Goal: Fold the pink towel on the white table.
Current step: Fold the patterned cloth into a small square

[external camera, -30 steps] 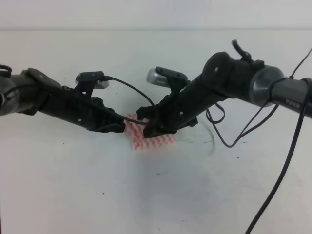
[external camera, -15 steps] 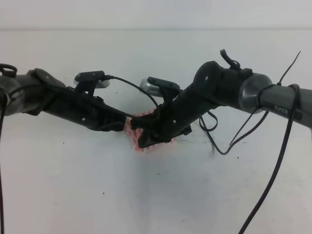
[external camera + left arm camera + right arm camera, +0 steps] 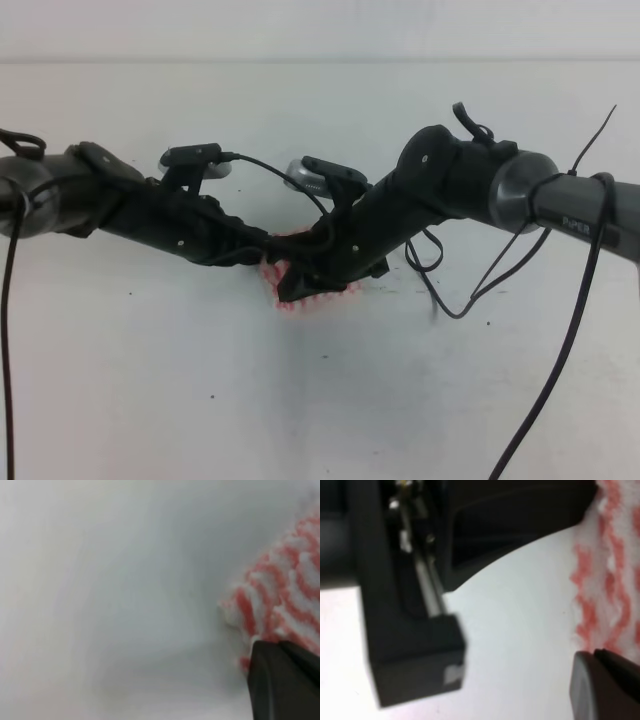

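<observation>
Both grippers, left and right, meet over towel mid-desk; jaws' state unclear.

— What sort of place is this?

— A robot test bench, a lab by the look of it. Two black arms reach in over the white table from its left and right edges, each with a small camera on its wrist.

— Anything else?

— Loose black cables hang across the right side (untidy, as on a working rig). The tabletop is plain white with dark specks and scuffs, and a bare pale wall runs along its far edge.
</observation>
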